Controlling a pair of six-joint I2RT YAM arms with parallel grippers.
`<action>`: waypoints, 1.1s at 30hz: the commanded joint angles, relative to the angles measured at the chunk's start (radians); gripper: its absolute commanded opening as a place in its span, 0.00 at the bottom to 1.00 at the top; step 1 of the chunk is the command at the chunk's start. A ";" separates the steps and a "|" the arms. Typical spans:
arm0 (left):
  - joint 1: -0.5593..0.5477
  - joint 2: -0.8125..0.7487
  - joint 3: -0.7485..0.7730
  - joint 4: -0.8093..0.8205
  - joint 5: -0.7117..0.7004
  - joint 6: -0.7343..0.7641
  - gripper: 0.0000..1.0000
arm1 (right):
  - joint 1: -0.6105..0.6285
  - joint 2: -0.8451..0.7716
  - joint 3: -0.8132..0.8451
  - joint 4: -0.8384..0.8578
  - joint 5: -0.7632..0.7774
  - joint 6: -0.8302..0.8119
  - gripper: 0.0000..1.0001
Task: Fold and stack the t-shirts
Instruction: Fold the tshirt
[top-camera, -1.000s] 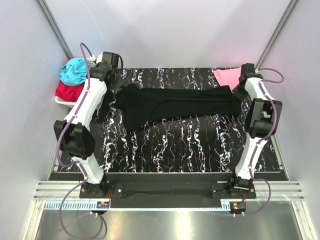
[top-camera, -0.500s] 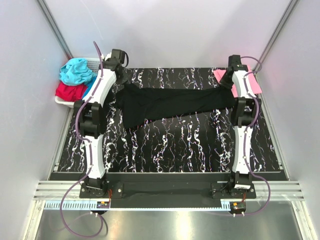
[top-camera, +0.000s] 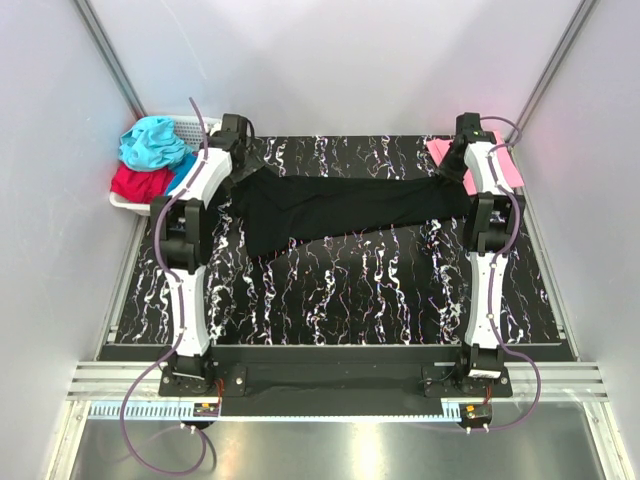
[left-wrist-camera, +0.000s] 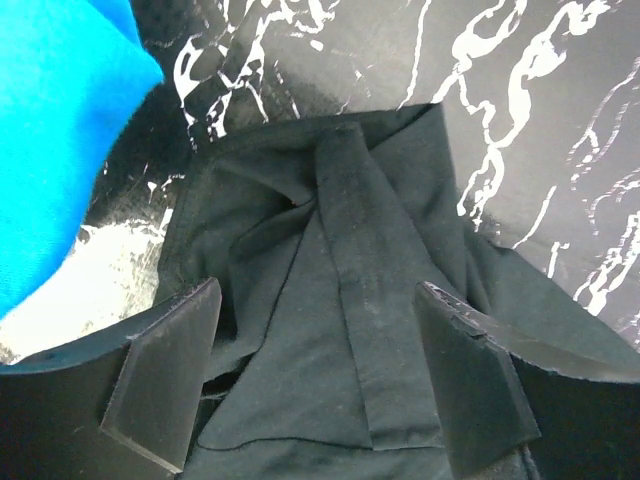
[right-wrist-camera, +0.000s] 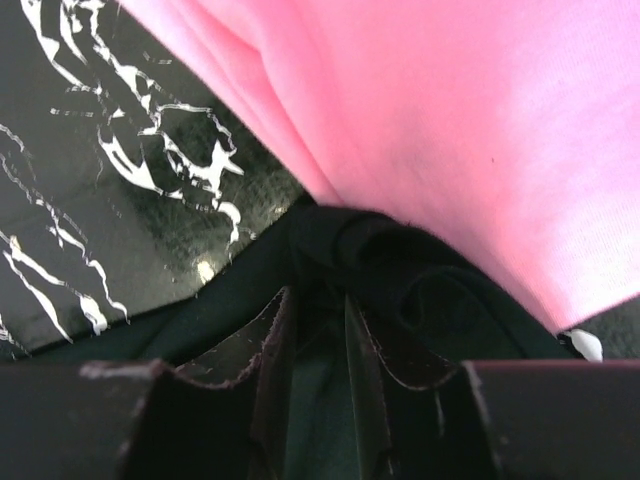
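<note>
The black t-shirt (top-camera: 340, 210) lies stretched sideways across the back of the marbled table (top-camera: 380, 290). My left gripper (top-camera: 238, 165) hovers over its left end. In the left wrist view this gripper (left-wrist-camera: 318, 290) is wide open, with rumpled black cloth (left-wrist-camera: 340, 340) lying loose below the fingers. My right gripper (top-camera: 457, 168) is at the shirt's right end. In the right wrist view its (right-wrist-camera: 318, 300) fingers stand a little apart with a fold of black cloth (right-wrist-camera: 400, 260) between them. A folded pink t-shirt (top-camera: 445, 152) lies just behind it and fills the top of that view (right-wrist-camera: 450, 120).
A white lattice basket (top-camera: 125, 203) stands off the table's back left corner with a teal t-shirt (top-camera: 150, 140) and a red one (top-camera: 135, 182) piled in it. Blue cloth (left-wrist-camera: 60, 130) shows close beside the left gripper. Metal frame posts (top-camera: 110, 60) rise at both back corners.
Both arms swung inward over the black shirt's ends. The left gripper then came down open over the left end. The right fingers have parted a little.
</note>
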 joint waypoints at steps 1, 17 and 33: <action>0.004 -0.129 -0.020 0.109 0.022 0.021 0.83 | 0.021 -0.117 -0.025 0.006 -0.011 -0.034 0.33; -0.008 -0.418 -0.480 0.117 0.186 0.059 0.67 | 0.059 -0.367 -0.376 0.078 0.062 0.075 0.25; -0.131 -0.247 -0.463 0.060 0.277 0.087 0.34 | 0.117 -0.399 -0.597 0.146 0.096 0.079 0.20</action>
